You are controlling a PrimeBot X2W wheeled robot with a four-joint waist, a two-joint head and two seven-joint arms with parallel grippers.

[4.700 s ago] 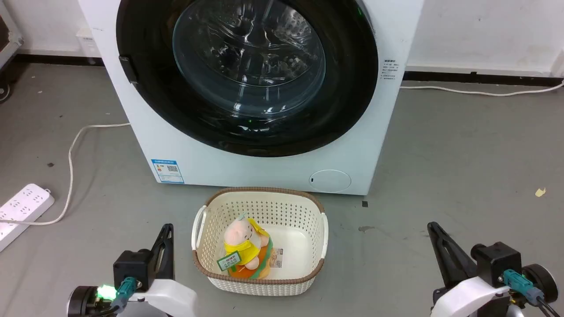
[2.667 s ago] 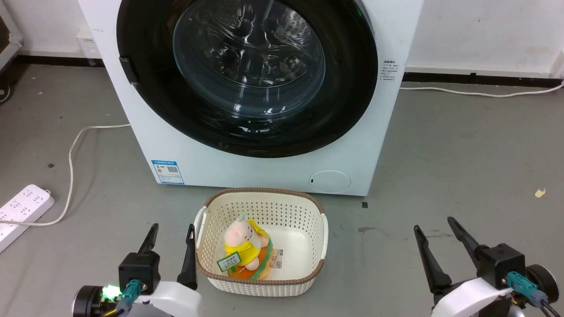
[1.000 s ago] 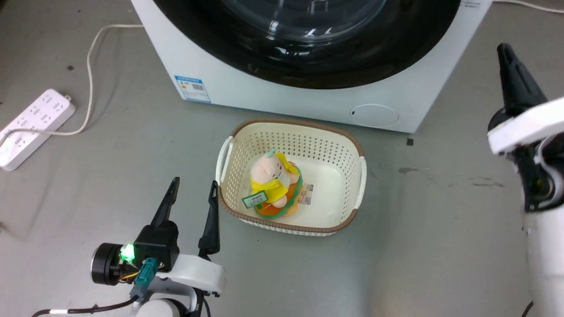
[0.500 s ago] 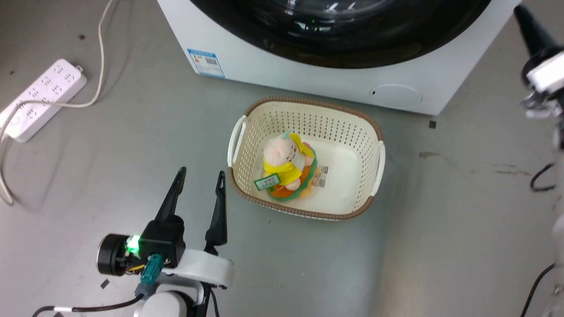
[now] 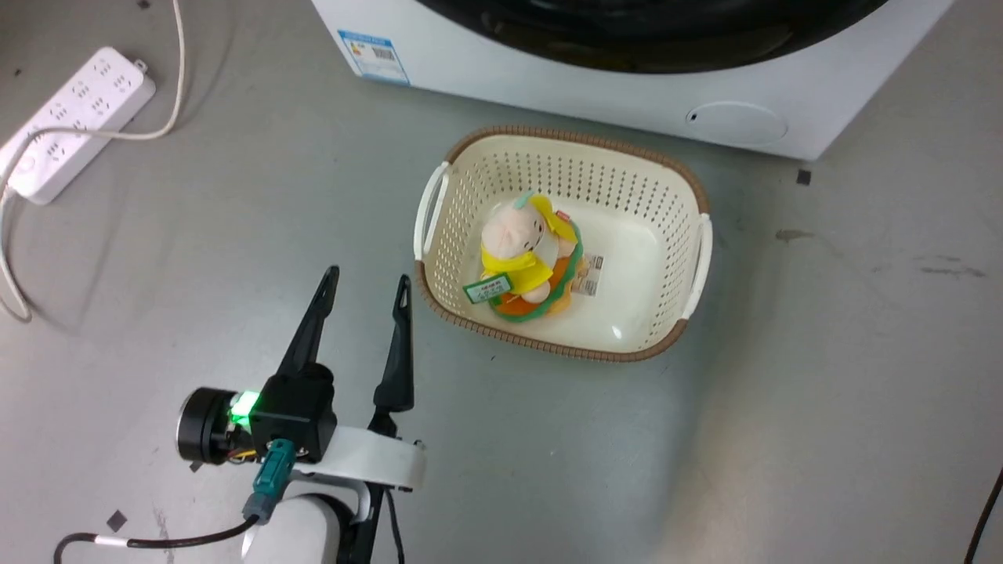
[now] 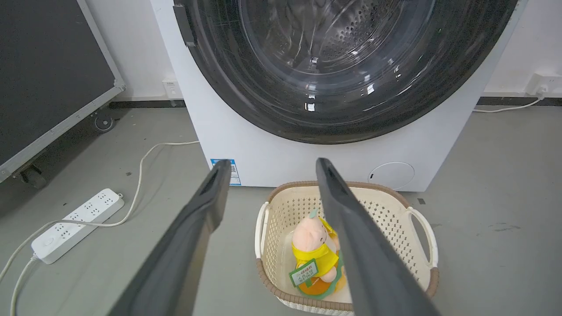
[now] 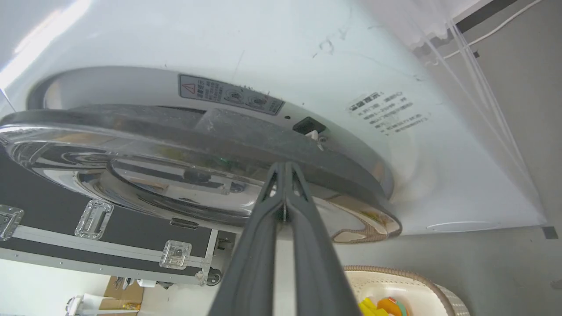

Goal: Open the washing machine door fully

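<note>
We face one washing machine door (image 6: 228, 79) at the far side, a glossy black round disc with a clear glass bulge. Our right claw (image 7: 281, 165), clenched empty, points at its grey rim. Our left claw (image 5: 368, 274), released, hovers over smooth grey floor (image 5: 823, 392), which lies bare to the left of one perforated cream basket (image 5: 564, 138) holding one plush toy (image 5: 521, 251).

Cream basket (image 5: 619, 184) with a plush toy (image 5: 521, 254) inside, white power strip (image 5: 74, 110) at its ten o'clock, on grey floor (image 5: 823, 392).

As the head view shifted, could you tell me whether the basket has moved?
No: the basket still lies just before the round white flap; the camera moved.
</note>
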